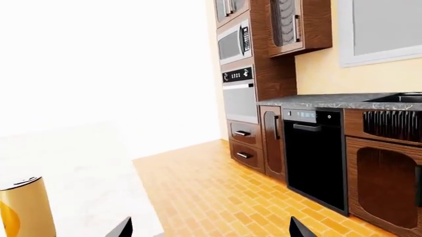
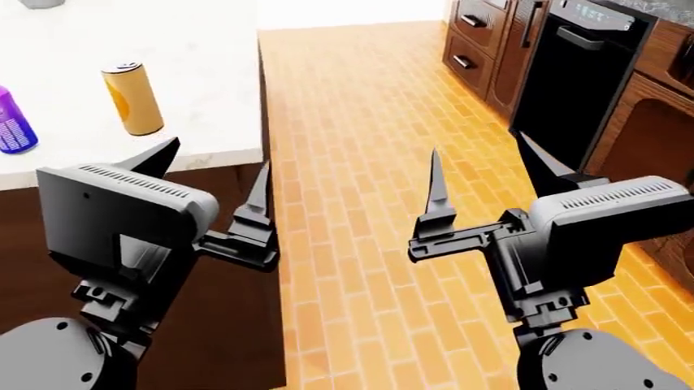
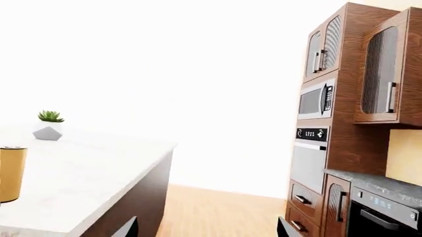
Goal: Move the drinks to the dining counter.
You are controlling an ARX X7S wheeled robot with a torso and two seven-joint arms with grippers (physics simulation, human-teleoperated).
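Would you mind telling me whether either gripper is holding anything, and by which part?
Nothing is held: the left gripper and right gripper are both open and empty.

At the upper left of my head view I have the desk, with 2 cans standing on it. The taller can is right of the soda can, which the frame's left edge cuts off; they stand near each other but apart. A potted plant sits farther back on the desk, behind the taller can. The brick floor runs up the middle. Along the right edge are the dishwasher and drawers, under a second counter. My 2 arms fill the lower frame, left gripper in front of the desk's near edge, right gripper over the floor.
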